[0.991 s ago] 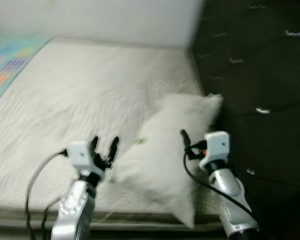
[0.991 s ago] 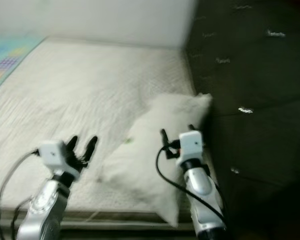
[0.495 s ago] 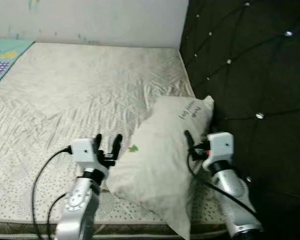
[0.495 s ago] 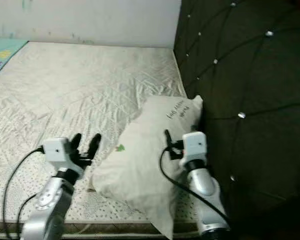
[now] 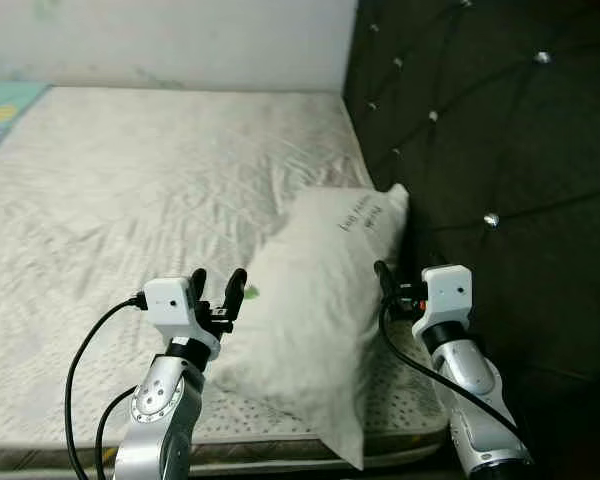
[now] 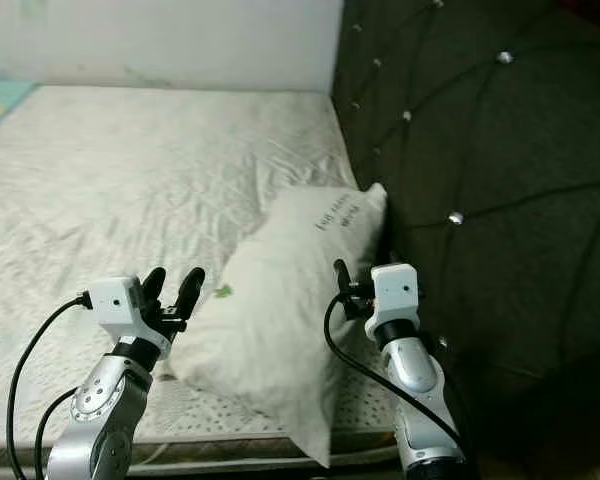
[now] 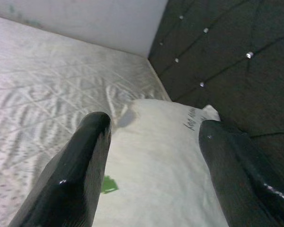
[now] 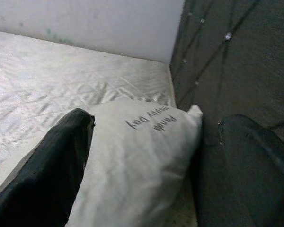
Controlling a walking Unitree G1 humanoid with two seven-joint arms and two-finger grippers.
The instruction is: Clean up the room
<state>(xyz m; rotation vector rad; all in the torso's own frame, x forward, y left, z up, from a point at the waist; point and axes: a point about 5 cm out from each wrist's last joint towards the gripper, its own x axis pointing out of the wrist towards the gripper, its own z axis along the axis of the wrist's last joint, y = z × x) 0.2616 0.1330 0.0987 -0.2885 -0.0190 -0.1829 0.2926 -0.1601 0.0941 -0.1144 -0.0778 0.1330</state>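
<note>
- left gripper (image 5: 220, 288): its two black fingers (image 7: 80, 165) are spread wide with nothing between them, hovering just beside the near left edge of the pillow (image 5: 315, 300).
- right gripper (image 5: 382, 272): in the right wrist view its fingers (image 8: 52, 170) are also wide apart and empty, straddling the pillow's right side next to the headboard (image 5: 480, 150).
- the pillow lies slanted on the mattress (image 5: 130, 190), its far corner touching the dark tufted headboard and its near corner hanging over the front edge.
- risk, as i judge it: a pinch on loose cover alone would let the stuffing sag and slip free; a nudge forward could tip the overhanging corner off the bed.
- the right arm has little room, with the headboard close by; a wide swing could scrape it.
- open room lies to the left and toward the wall (image 5: 180, 40), where the mattress is bare.
</note>
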